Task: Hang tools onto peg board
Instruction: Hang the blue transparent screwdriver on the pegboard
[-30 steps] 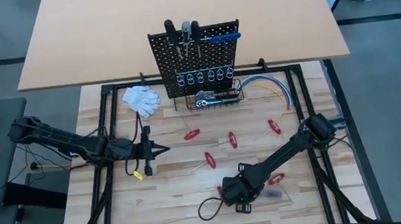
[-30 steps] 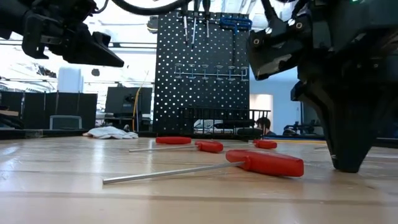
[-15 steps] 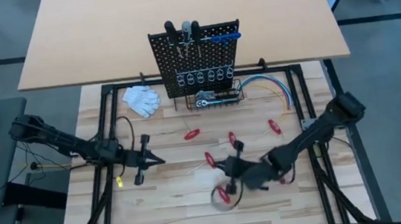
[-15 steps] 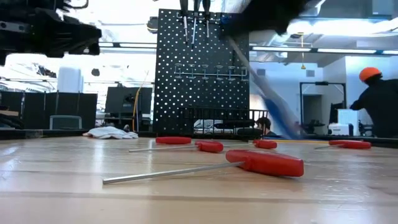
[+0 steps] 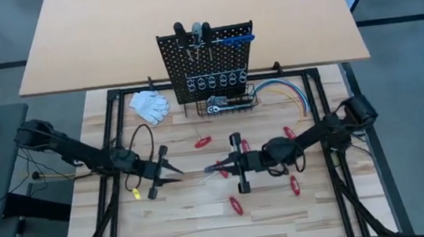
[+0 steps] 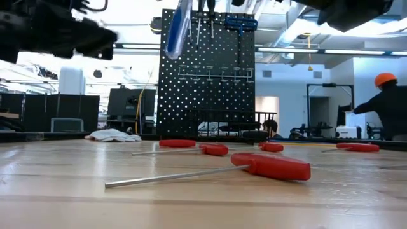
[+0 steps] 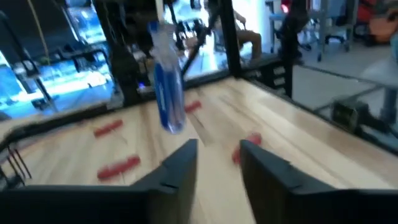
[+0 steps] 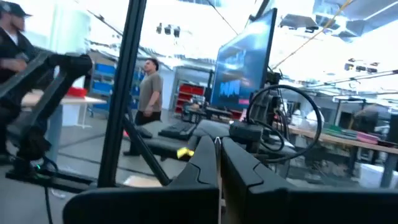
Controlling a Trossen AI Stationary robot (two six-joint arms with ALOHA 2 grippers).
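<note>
The black peg board [image 5: 206,64] stands at the table's far side with screwdrivers hung along its top and a ratchet in its basket [image 5: 222,104]. Several red-handled screwdrivers [image 5: 203,142] lie on the table. My right gripper [image 5: 219,167] is mid-table, pointing toward the left edge. It is shut on a blue-handled screwdriver [image 7: 166,99], held high above the table in the low view [image 6: 175,28]. My left gripper [image 5: 179,170] faces it from the left, open and empty [image 7: 217,146]. My right gripper holds the blue-handled screwdriver lifted clear of the table. A thin shaft [image 8: 217,144] shows between its shut fingers, which lie level and come from the table's right. The handle [image 7: 168,112] hangs roughly upright below. The exact place of contact is hidden by the gripper.
White gloves [image 5: 150,104] lie left of the board and a bundle of coloured cables [image 5: 284,91] lies to its right. Red screwdrivers [image 5: 294,187] lie under and near my right arm and toward the near edge [image 5: 235,205]. A person [image 6: 388,105] stands in the room beyond.
My right gripper has risen from the table near the front edge. It has swung toward the table's left and far side, carrying the blue-handled screwdriver up clear of the table. My left gripper has shifted a little toward the near edge.
</note>
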